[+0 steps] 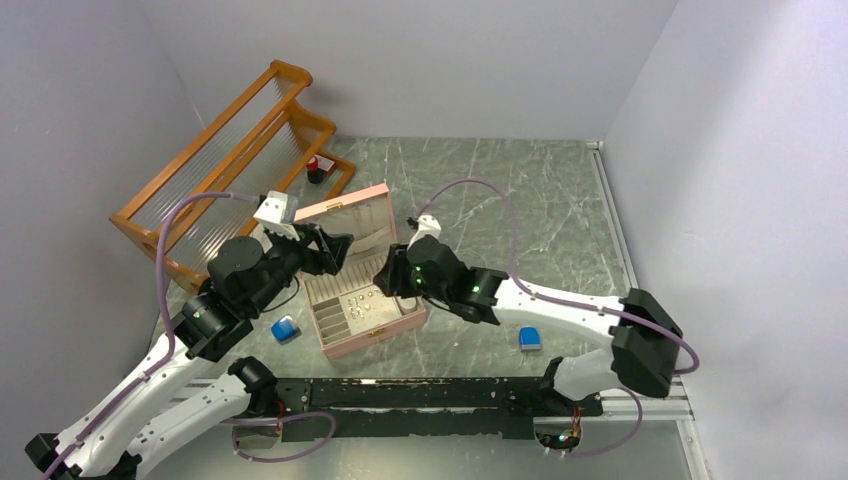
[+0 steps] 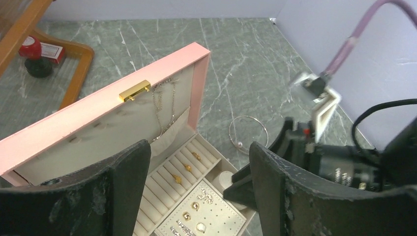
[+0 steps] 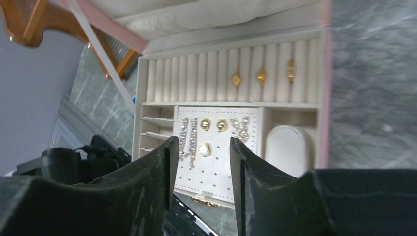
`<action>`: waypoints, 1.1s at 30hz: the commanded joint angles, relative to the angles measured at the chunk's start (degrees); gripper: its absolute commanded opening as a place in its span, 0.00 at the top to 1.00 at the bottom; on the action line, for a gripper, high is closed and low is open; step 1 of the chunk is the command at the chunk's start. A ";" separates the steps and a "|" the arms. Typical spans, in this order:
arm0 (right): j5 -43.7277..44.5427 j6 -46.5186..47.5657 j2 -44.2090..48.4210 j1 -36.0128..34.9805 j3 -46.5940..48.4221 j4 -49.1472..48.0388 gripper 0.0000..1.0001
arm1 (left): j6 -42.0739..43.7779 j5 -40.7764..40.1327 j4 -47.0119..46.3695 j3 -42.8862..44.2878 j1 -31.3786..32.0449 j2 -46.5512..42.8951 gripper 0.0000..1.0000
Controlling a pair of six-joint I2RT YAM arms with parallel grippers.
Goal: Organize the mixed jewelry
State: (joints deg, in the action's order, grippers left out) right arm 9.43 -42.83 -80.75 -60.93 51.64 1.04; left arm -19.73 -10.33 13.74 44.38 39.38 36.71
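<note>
The pink box stands open mid-table, with its lid upright. Three gold rings sit in its ring rolls. Gold and silver earrings are pinned to its dotted pad. A thin chain hangs inside the lid. The silver wire hoop lies on the table just right of the box. My left gripper hovers open over the box's left side, holding nothing. My right gripper is open above the earring pad, with nothing between its fingers.
Two small blue blocks lie on the table, one left of the box and one to the right. An orange rack fills the back left, with a red-topped item by its foot. A grey wall closes the right side.
</note>
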 commanded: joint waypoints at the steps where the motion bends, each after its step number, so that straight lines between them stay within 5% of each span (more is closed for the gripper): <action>1: 11.55 -3.23 6.18 0.18 -2.27 7.58 0.52 | -1.95 1.58 2.39 1.13 -0.38 -0.14 0.21; 12: 23.55 -9.79 19.90 8.07 -10.06 29.63 0.38 | -8.27 7.23 9.62 1.70 -0.31 -0.28 0.16; 19: 16.50 -3.59 18.55 18.56 -13.99 23.92 0.39 | -11.07 11.00 6.30 1.28 -0.39 0.62 0.17; 33: 14.75 -2.11 3.30 18.87 -11.97 17.90 0.51 | -11.59 11.51 -2.71 -4.77 -0.37 2.05 0.18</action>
State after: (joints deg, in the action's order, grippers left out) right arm 24.29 -46.15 -76.29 -42.37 38.76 22.63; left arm -31.09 -0.40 15.57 40.56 39.35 38.20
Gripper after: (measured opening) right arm 0.495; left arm 0.825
